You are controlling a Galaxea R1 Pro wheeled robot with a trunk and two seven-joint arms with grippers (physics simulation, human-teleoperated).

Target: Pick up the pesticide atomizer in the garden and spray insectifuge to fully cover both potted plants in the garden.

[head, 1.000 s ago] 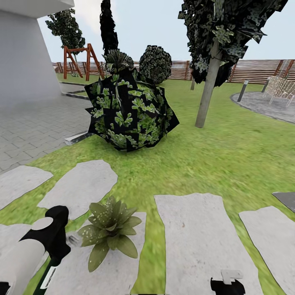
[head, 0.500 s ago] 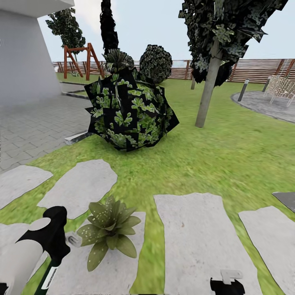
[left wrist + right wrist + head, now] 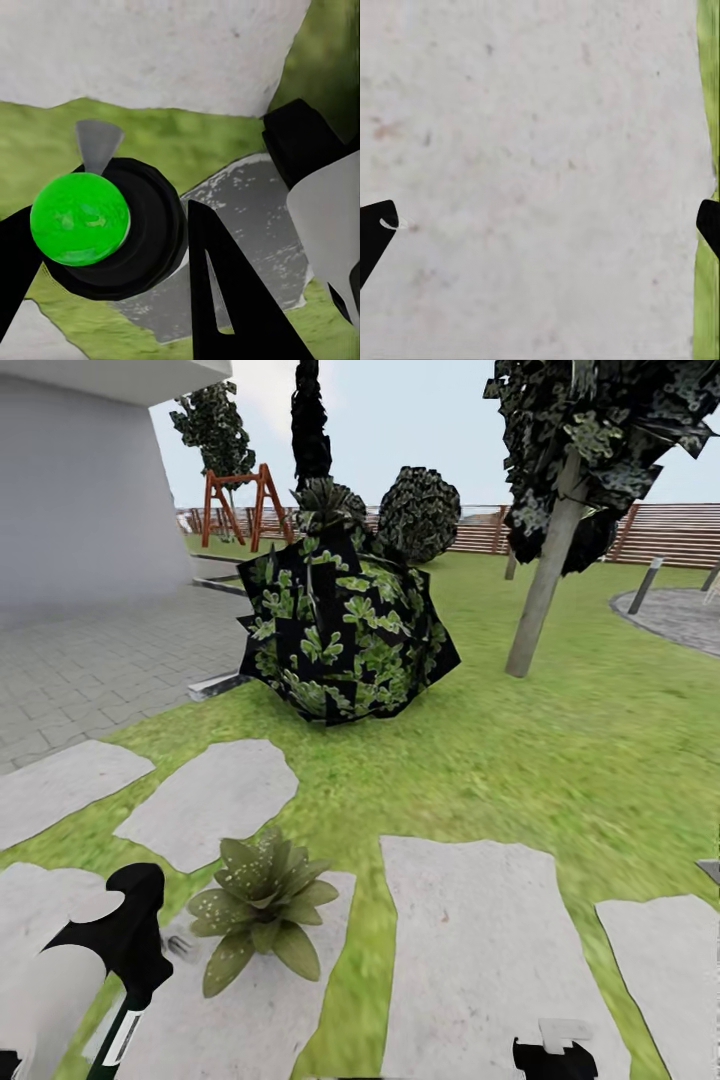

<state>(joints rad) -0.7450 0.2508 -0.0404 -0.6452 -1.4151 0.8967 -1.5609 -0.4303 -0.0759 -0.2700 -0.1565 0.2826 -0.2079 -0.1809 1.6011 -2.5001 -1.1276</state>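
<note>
A potted plant [image 3: 262, 908], a low rosette of olive-green speckled leaves, sits on a grey stepping stone [image 3: 250, 1000] near the front left. My left gripper [image 3: 135, 970] hangs just left of it, shut on the pesticide atomizer [image 3: 118, 1038], a slim dark bottle with a white label. In the left wrist view the atomizer [image 3: 79, 217] shows a green round top and a grey nozzle between the black fingers [image 3: 217, 300] of the left gripper [image 3: 112, 247]. My right gripper [image 3: 555, 1050] is low at the front, and in its wrist view the right gripper [image 3: 540, 225] is open over bare stone.
A big dark leafy bush [image 3: 345, 625] stands on the lawn ahead, a tree trunk [image 3: 545, 590] to its right. Grey paving and a white wall [image 3: 80, 490] lie to the left. A brown fence [image 3: 600, 535], a bollard lamp [image 3: 645, 585] and the patio edge [image 3: 680, 615] are far right.
The whole picture has shifted to the right, so the camera has turned left. Both arms keep their places in the view, the left still holding the atomizer.
</note>
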